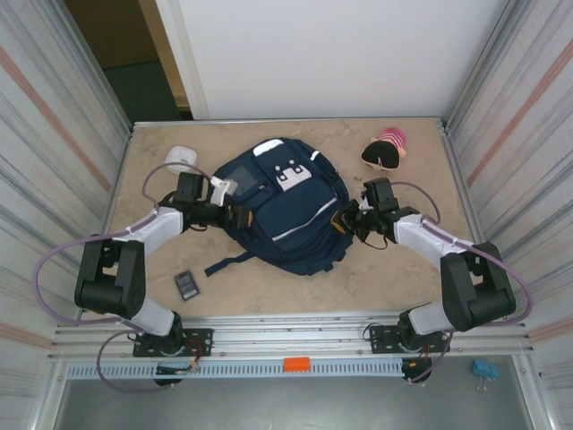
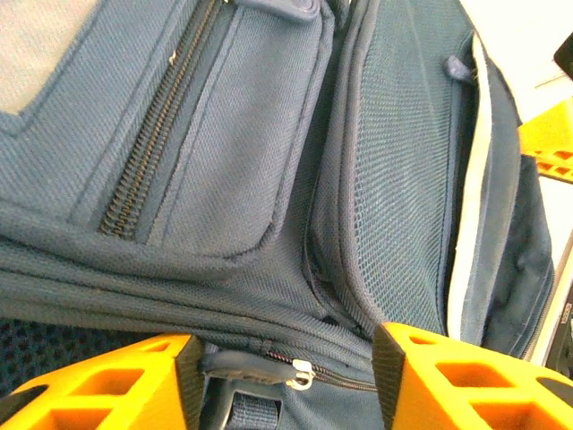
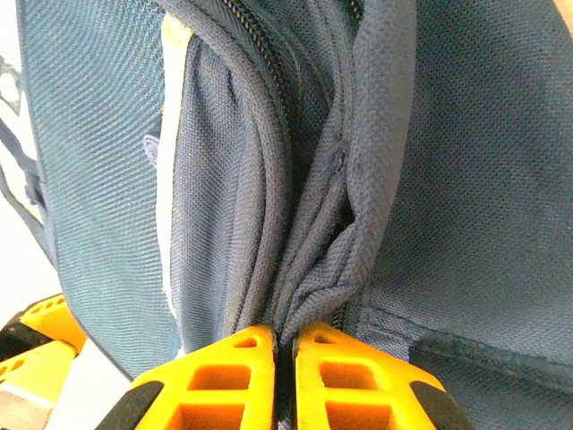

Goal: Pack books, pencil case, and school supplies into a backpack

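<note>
- The right gripper (image 3: 285, 381) has its orange fingers (image 3: 215, 381) pressed almost together. They pinch a fold of navy fabric and zipper edging on the backpack (image 3: 466, 179).
- The left gripper (image 2: 286, 385) has its fingers (image 2: 116, 390) about half apart, one on each side of a zipper line with a small metal zipper pull (image 2: 302, 376). Backpack fabric fills the gap; whether the fingers squeeze it cannot be told.
- From above, the left gripper (image 1: 235, 218) is at the backpack's left edge and the right gripper (image 1: 345, 221) is at its right edge.
- The backpack (image 1: 286, 224) lies flat in the middle of the table (image 1: 403, 278), between the two arms.
- A flat black rectangle (image 1: 186, 284) lies on the table near the front, left of the backpack and apart from it.
- A white rounded object (image 1: 182, 159) sits at the far left, and a pink and black pouch (image 1: 385, 150) at the far right. Both are clear of the backpack.
</note>
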Motion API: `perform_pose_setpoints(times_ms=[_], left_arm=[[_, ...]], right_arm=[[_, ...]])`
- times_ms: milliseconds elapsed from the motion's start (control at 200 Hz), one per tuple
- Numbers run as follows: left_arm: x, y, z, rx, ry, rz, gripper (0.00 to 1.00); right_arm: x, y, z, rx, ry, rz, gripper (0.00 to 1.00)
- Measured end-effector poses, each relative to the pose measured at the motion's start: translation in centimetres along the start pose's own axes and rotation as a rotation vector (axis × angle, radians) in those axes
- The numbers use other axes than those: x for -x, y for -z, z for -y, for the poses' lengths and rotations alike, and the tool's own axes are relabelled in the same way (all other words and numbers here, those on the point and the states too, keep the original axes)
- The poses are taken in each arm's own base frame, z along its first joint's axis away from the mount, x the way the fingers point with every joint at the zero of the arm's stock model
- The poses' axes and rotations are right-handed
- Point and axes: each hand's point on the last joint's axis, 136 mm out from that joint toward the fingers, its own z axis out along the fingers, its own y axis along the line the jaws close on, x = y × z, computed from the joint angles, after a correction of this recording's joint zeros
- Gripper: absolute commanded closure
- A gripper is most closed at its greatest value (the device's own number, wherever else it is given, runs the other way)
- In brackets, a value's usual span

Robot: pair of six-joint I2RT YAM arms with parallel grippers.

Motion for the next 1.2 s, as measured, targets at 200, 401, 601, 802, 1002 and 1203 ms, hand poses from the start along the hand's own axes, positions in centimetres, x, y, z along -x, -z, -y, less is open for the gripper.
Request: perform_pose_setpoints(times_ms=[200,401,601,802,1002,1203], left_arm=[[-0.9,-0.2,0.2,0.006,-0.015,-0.036,0.66],[-1.6,-0.9,1.2,-0.002,-0.043,-0.063,0.83],[-2.4,-0.3,1.1,0.024,0.02,0.005,1.0],[-3.2,-0.4,1.7,0.001,0.094,0.099,1.0],[-3.0,-1.4,4.4,-0.018,0.017,0.132,0.96],[-3.4,-1.8,7.2,0.009,-0.204,0.156,0.97]], right_arm=[[0.4,0.3,-0.8,0.027,0.003,0.001,0.92],[0.9,0.4,-0.9,0.04,-0.004,0.009,0.93],[1.2,0.6,-1.0,0.047,-0.003,0.019,0.94],[1.5,0.6,-1.5,0.065,-0.005,0.032,0.94],[2.2,0.7,-2.6,0.105,-0.016,0.063,0.95],[2.7,0.8,-3.1,0.12,-0.014,0.09,0.95]])
